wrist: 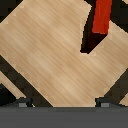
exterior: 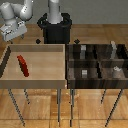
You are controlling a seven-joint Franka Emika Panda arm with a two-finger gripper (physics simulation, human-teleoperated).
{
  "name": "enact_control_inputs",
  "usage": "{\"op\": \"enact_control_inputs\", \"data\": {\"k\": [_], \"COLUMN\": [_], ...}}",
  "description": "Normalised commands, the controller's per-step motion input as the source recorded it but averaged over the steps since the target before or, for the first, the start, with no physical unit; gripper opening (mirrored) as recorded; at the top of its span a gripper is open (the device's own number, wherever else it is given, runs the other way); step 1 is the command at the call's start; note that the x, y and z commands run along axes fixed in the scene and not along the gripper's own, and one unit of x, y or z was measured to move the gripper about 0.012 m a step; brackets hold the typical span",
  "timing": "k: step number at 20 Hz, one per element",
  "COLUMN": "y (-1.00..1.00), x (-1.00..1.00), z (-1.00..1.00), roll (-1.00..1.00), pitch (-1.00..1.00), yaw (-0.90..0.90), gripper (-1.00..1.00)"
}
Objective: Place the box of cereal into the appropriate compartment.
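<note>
Tan tray (exterior: 10, 55) holds red cereal box (exterior: 23, 66), no readable writing. Dark four-cell bin (exterior: 98, 62) beside it, tall grey block (exterior: 114, 48) in one cell. Gripper (exterior: 11, 31) above tray corner, well apart from box, empty; opening unclear.

Red box of cereal (exterior: 23, 66), tan tray (exterior: 35, 80)

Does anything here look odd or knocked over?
Only mildly: the red box of cereal lies alone and askew in the light wooden tray, not square to its walls. Nothing looks spilled or broken. The claw hangs above the tray's far corner, holding nothing.
</note>
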Motion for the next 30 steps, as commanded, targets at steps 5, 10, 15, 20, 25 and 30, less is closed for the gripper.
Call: {"op": "enact_control_inputs", "data": {"k": [5, 10, 15, 20, 25, 30], "y": [0.00, 0.04, 0.00, 0.20, 0.40, 0.00], "x": [1.00, 0.80, 0.00, 0.20, 0.00, 0.40], "z": [0.00, 0.00, 0.00, 0.00, 0.00, 0.00], "roll": [0.00, 0.00, 0.00, 0.00, 0.00, 0.00], "pitch": [0.00, 0.00, 0.00, 0.00, 0.00, 0.00], "yaw": [0.00, 0.00, 0.00, 0.00, 0.00, 0.00], "gripper": [1.00, 1.00, 1.00, 1.00, 1.00, 1.00]}}
